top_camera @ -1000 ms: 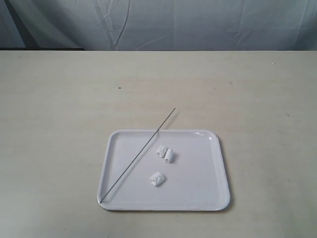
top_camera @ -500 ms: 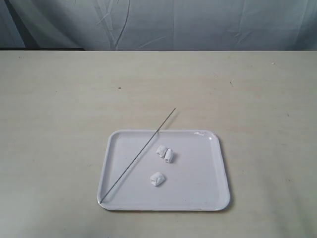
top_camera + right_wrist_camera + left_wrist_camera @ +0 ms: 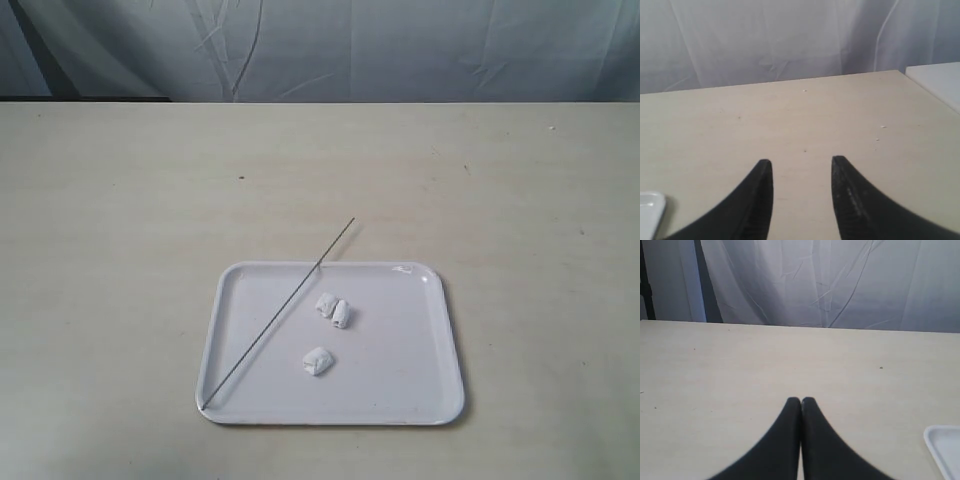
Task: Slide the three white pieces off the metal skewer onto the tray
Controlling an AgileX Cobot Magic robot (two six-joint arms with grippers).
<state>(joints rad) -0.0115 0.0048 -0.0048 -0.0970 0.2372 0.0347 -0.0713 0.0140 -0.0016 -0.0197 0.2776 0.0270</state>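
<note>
The white tray (image 3: 420,390) lies on the table near the front. Three white pieces rest loose on it: two side by side (image 3: 334,310) near the middle and one (image 3: 318,360) closer to the front. The metal skewer (image 3: 280,310) lies bare and slanted, one end in the tray's front left corner, the other sticking out over the far rim. Neither arm shows in the exterior view. My left gripper (image 3: 801,400) is shut on nothing above bare table, a tray corner (image 3: 944,442) at the edge of its view. My right gripper (image 3: 802,162) is open and empty, with a tray corner (image 3: 650,210) beside it.
The beige table (image 3: 120,220) spreads wide around the tray. A creased grey-white curtain (image 3: 330,50) hangs behind the far edge. A white surface (image 3: 937,82) shows at the table's end in the right wrist view.
</note>
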